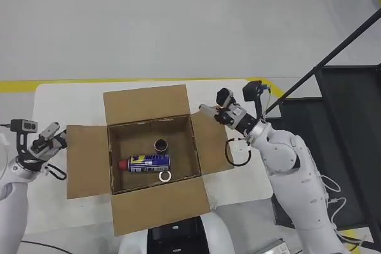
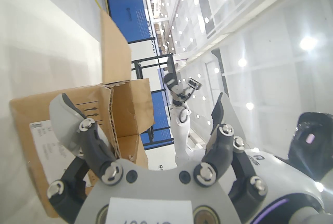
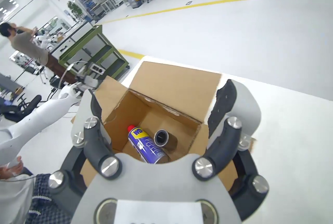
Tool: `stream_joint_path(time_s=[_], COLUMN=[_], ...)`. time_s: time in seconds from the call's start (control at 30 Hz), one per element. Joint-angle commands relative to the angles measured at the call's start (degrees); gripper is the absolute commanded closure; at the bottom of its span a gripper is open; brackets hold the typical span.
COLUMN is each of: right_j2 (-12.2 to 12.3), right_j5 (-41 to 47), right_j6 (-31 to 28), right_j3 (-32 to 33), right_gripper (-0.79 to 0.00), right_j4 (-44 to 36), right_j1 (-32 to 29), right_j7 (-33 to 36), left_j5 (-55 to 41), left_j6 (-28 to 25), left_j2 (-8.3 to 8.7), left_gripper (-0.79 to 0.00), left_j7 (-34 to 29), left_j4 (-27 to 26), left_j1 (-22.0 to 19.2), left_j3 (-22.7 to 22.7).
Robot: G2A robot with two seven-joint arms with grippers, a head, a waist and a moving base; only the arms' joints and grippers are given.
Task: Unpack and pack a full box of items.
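An open cardboard box [image 1: 89, 162] [image 2: 122, 102] [image 3: 177, 84] sits mid-table with all flaps folded out. Inside lie a blue spray can [image 1: 148, 163] [image 3: 145, 143] with a red cap, a dark cylinder [image 1: 160, 146] [image 3: 165, 140] open at its end, and a small ring-shaped item [image 1: 166, 176]. My left gripper [image 1: 56, 141] [image 2: 138, 110] hovers open beside the box's left flap. Above the right flap my right gripper [image 1: 211, 112] [image 3: 161, 102] hangs open, holding nothing.
The white table [image 1: 70, 95] [image 3: 286, 118] has bare room behind the box and at its sides. A dark metal rack [image 1: 343, 120] stands close on the right. A yellow floor line [image 1: 25, 84] runs behind the table.
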Motion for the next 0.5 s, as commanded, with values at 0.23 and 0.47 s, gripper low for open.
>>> stream_joint_path(time_s=[0.23,0.47], right_j2=[0.7,1.3], right_j5=[1.3,6.5], right_j6=[2.5,1.1], right_j3=[6.1,6.5], right_gripper=[-0.785,-0.785], right_j4=[1.2,1.0], right_j1=[-5.4,-9.6], right_j7=[-2.7,5.9], left_j5=[-2.4,2.5], left_j6=[3.6,5.8], left_j2=[-0.51,-1.51], left_gripper=[-0.785,-0.785], left_j7=[-3.4,-2.6], left_j4=[-7.2,-3.8], left_j1=[-3.2,-8.7], left_j3=[5.0,13.3])
